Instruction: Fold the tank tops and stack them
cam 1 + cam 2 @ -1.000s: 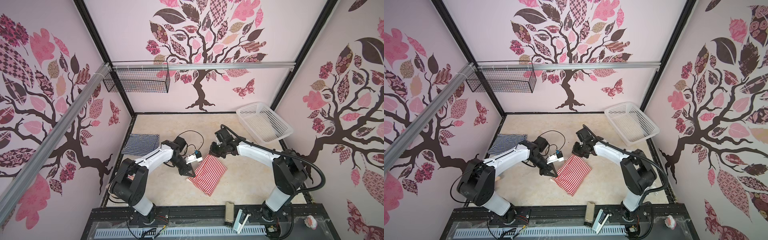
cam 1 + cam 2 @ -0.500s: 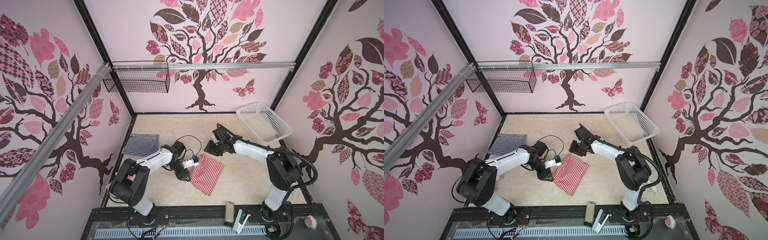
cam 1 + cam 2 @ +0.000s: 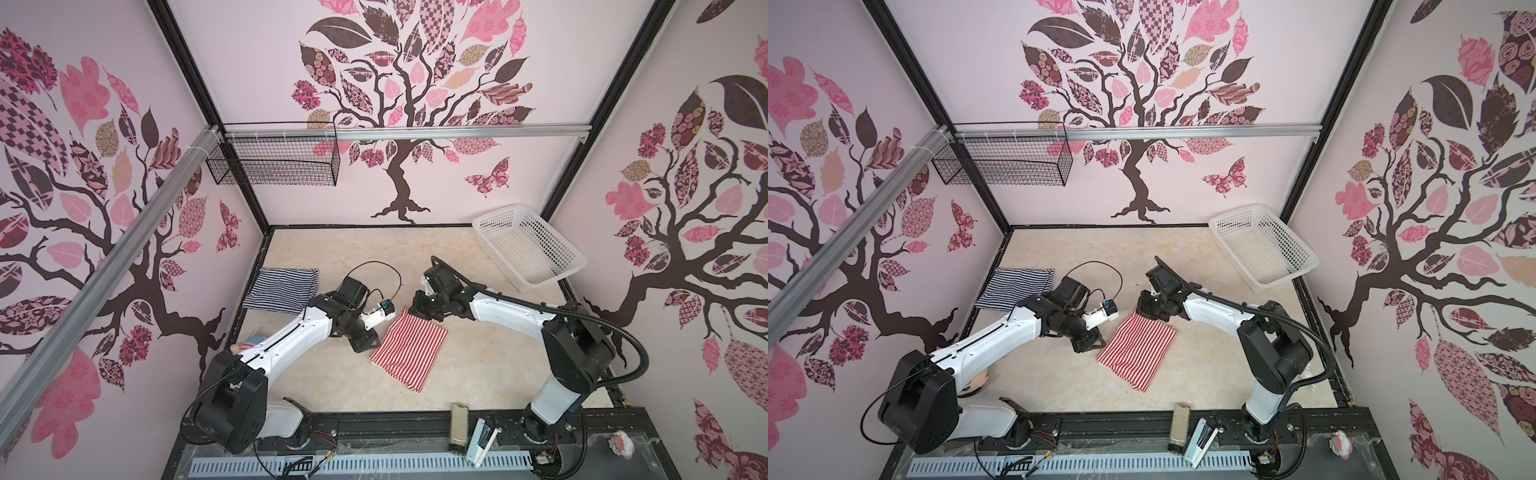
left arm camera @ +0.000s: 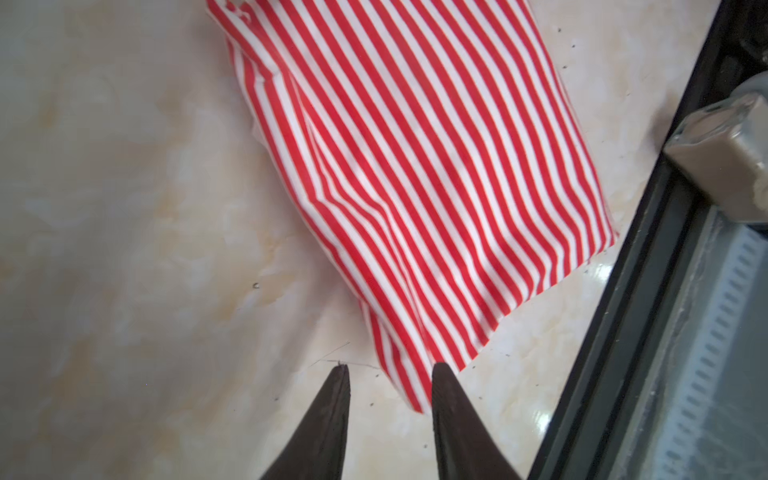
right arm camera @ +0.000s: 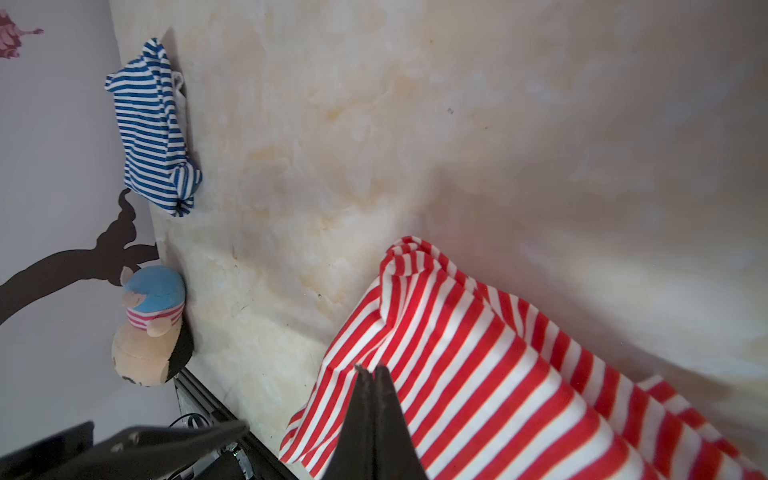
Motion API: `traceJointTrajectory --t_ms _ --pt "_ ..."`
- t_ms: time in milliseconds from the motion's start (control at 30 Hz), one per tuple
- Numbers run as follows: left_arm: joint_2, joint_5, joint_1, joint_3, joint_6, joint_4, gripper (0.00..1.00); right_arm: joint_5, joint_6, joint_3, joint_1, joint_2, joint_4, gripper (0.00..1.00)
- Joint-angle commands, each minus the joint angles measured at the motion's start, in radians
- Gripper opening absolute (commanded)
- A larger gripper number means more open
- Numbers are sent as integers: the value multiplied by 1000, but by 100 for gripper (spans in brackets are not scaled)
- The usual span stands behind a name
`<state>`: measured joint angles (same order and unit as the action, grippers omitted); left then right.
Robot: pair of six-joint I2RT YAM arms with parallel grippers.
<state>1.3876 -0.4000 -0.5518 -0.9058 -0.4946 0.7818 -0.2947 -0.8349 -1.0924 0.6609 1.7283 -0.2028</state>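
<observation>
Pink walls printed with patterned trees enclose a beige marbled tabletop (image 3: 478,386), shown in both top views, where two white-and-black arms reach in from the front rail. Two tank tops lie on it, well apart. The navy-striped top (image 3: 282,289) is folded flat along the table's left edge. The red-striped top (image 3: 409,353) lies as a slanted rectangle in the middle, between the arms. The left gripper (image 4: 390,368) sits at the red-striped top's left edge, jaws parted, with a corner of the cloth lying in the gap and bare table beside it. The right gripper (image 5: 372,368) sits at the top's far corner, jaws pressed together; whether cloth is pinched between them cannot be told. There are two baskets: a black wire basket (image 3: 274,160) hangs from the back rail, and a white perforated basket (image 3: 555,239) stands in the far right corner. One plush doll (image 5: 149,328) lies against the left wall.
</observation>
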Motion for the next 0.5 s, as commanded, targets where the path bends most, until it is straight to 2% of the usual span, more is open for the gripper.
traceJointTrajectory --t_ms 0,100,333,467 --pt "32 -52 -57 0 16 -42 29 -9 -15 -41 3 51 19 0" --pt "66 -56 -69 21 22 -78 27 -13 -21 -66 4 92 18 0" --pt "99 82 -69 76 2 -132 23 -32 -29 -120 3 174 33 0" --pt "113 80 -69 96 -6 -123 23 -38 -29 -141 4 216 37 0"
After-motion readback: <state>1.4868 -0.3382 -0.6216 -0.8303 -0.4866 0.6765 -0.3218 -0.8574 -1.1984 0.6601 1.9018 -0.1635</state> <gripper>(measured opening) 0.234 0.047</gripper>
